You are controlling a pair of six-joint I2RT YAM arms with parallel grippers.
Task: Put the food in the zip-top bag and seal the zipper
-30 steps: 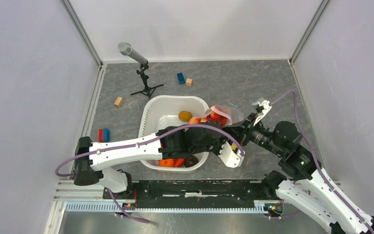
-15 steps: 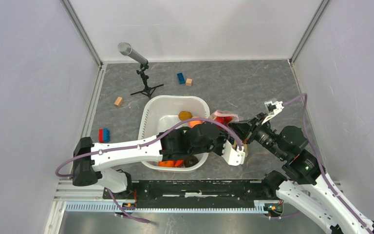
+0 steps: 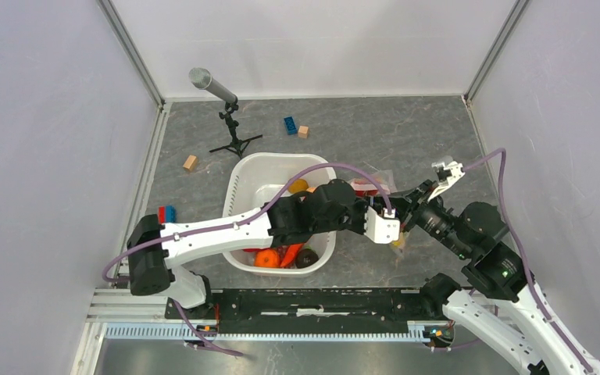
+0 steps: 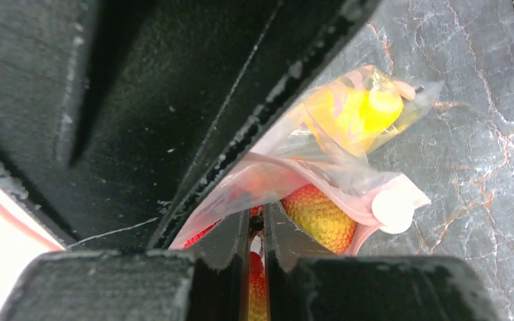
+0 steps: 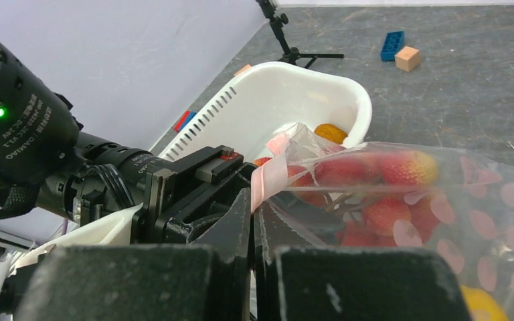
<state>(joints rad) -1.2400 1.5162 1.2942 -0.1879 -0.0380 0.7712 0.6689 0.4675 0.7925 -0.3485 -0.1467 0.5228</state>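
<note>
Pink, the zipper (image 5: 271, 175) of the zip-top bag (image 5: 408, 207) runs between the left jaws and right jaws, each clamped on it nose to nose, food (image 5: 388, 170) bulging just beyond, white slider (image 4: 393, 208) nearest the left jaws.

Plain pale lilac walls (image 3: 39, 156), grey marbled tabletop (image 3: 375, 133), aluminium corner posts (image 3: 129, 51)

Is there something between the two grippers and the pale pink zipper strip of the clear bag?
Nothing visible does. The left gripper is shut directly on the pale pink zipper strip of the clear dotted plastic bag, and the right gripper pinches the same strip too. The small white slider sits untouched at its end.
</note>
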